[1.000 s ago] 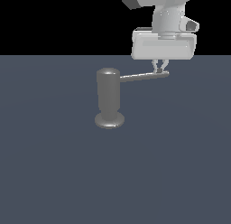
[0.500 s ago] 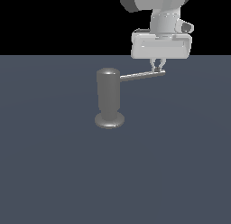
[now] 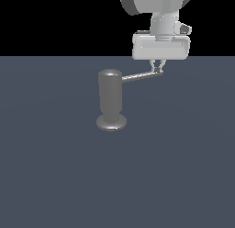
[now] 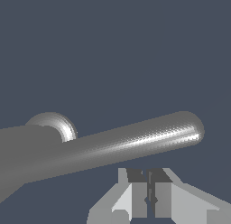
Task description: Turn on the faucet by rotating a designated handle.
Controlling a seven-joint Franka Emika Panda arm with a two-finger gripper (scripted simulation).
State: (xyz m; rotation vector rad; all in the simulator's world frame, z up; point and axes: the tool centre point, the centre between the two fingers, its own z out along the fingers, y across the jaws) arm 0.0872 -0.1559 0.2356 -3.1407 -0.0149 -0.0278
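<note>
Change noted: over the last second the gripper (image 3: 158,66) has shifted toward the exterior view's left, and the handle (image 3: 140,76) tip with it, so the rotation appears to be under way. Gripper fingers nearly closed, grasping nothing, set beside the rod near its tip, seemingly pushing it. Count: one faucet (image 3: 110,99), upright on the floor (image 3: 55,167) at centre; one handle; one gripper.

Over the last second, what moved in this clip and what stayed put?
The tool slid toward the exterior view's left, and the handle tip swung that way with it, so the rod now looks shorter. Its fingers look nearly closed beside the tip, not gripping it. The faucet body and base did not shift.
</note>
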